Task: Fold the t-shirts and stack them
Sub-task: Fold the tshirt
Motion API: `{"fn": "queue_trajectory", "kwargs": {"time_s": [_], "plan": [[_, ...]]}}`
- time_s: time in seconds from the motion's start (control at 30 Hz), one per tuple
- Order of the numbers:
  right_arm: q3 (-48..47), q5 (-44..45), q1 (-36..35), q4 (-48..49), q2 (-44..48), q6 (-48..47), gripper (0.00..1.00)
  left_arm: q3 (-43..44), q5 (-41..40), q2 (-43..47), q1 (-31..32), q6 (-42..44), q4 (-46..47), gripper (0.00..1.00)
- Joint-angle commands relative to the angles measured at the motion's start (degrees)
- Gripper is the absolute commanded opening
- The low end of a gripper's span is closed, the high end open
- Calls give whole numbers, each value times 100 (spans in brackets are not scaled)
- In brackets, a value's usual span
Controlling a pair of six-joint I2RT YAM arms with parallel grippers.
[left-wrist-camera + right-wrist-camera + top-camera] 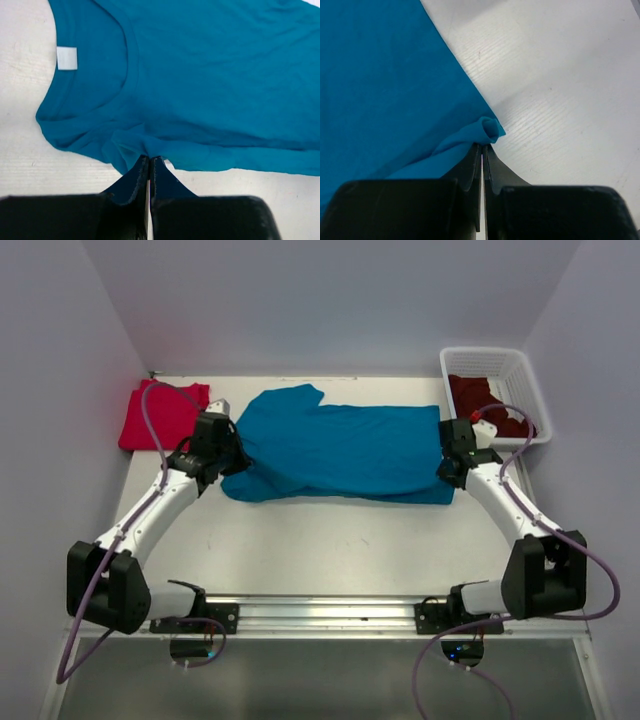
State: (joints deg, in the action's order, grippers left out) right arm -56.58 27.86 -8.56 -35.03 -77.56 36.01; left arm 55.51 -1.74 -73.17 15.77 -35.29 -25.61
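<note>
Teal, soft, matte knit: lying flat across table centre as teal t-shirt, stretching from 9 to 3 o'clock, collar end at 9. Showing a white label inside the collar. Pinching the 9 o'clock edge below the neckline with left gripper, jaws pressed together on a small bunched fold. Clamping the 3 o'clock corner with right gripper, jaws closed on a rolled curl of hem. Keeping bare, white, wood-grained table open toward 6 o'clock. Crowding 10 o'clock with folded red t-shirt, near the left gripper. Blocking 2 o'clock with white lattice basket holding crumpled maroon t-shirts, just beside the right gripper.
</note>
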Motion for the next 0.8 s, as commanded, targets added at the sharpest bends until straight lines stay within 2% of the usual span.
{"fn": "queue_trajectory", "kwargs": {"time_s": [0.0, 0.43, 0.77], "plan": [[-284, 246, 21, 163, -180, -24, 0, 320, -81, -277, -92, 233, 468, 0], [-899, 352, 21, 338, -1094, -147, 0, 1190, -46, -1717, -171, 356, 917, 0], [-1241, 405, 73, 435, -1700, -173, 0, 1674, -125, -2131, -408, 453, 926, 0]]}}
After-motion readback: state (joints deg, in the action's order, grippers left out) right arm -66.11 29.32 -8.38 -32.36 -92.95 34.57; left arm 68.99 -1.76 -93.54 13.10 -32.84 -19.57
